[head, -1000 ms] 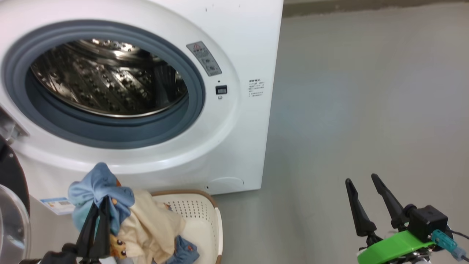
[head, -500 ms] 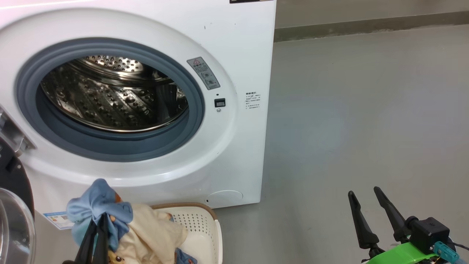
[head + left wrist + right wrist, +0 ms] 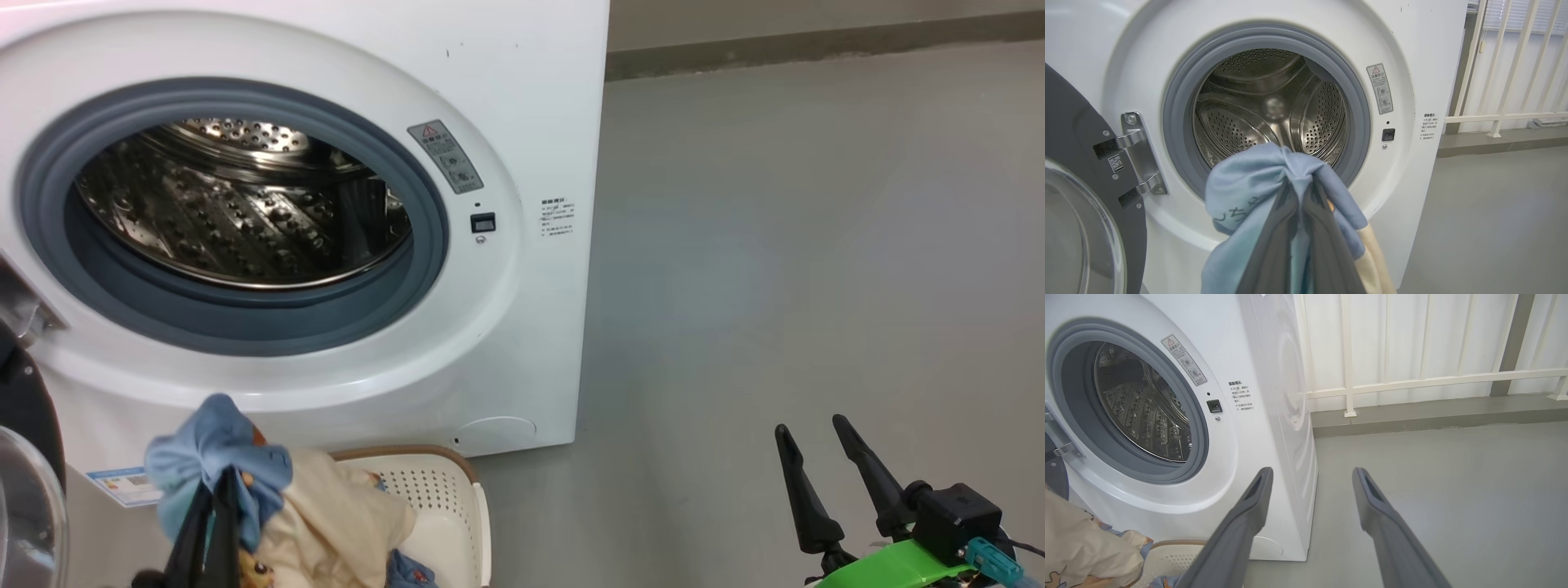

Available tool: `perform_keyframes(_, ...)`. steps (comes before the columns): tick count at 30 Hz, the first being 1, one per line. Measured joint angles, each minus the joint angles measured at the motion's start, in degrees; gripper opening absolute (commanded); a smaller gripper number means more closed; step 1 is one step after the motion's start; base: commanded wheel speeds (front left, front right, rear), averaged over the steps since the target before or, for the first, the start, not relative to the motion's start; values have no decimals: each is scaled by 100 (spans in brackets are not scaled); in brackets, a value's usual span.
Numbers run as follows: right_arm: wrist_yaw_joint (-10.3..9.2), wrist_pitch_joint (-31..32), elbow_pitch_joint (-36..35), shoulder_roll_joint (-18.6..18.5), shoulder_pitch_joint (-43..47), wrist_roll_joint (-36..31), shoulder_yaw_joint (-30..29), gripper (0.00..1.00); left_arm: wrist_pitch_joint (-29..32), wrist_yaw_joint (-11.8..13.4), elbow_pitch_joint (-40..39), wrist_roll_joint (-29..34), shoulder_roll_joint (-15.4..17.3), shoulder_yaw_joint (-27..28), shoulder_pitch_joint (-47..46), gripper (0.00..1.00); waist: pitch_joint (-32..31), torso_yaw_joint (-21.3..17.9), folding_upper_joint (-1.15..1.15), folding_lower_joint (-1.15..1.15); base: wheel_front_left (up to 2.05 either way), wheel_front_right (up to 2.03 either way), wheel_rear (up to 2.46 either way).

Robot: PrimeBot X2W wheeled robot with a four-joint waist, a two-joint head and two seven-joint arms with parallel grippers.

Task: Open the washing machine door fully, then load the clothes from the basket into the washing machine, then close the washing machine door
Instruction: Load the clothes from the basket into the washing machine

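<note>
On the washing machine (image 3: 539, 82) front I see a grey warning sticker (image 3: 445, 155) with a red triangle, a small block of print (image 3: 556, 217) beside it and a blue label (image 3: 122, 484) low down. The door (image 3: 1069, 122) carries a QR code sticker (image 3: 1116, 163). I can read no words.

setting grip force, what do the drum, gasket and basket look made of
The drum is probably stainless steel: mirror-bright, with punched holes. The gasket looks like rubber: matte grey with a folded lip. The basket seems to be moulded plastic: cream, perforated walls, brown woven-look rim.
</note>
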Motion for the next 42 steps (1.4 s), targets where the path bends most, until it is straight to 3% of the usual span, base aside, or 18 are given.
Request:
perform_keyframes(15,0,0,-24,31,-266,23,129,100,-1,-93,339,66,44,414,-2003,0,685,-185,0,0,0,0,0)
perform_keyframes(20,0,0,-35,33,-468,24,151,100,-27,-116,452,66,127,784,-3088,0,1103,-283,0,0,0,0,0)
perform_keyframes(28,0,0,-126,97,-850,24,197,100,-44,-148,744,148,127,1171,-3880,0,1788,-409,0,0,0,0,0)
perform_keyframes(36,0,0,-211,141,-1127,24,236,100,-46,-216,1731,149,92,1190,-4613,0,2548,-518,0,0,0,0,0)
perform_keyframes(42,0,0,-254,182,-1355,24,299,100,-48,-268,2753,120,332,1082,-5444,0,3065,-570,0,0,0,0,0)
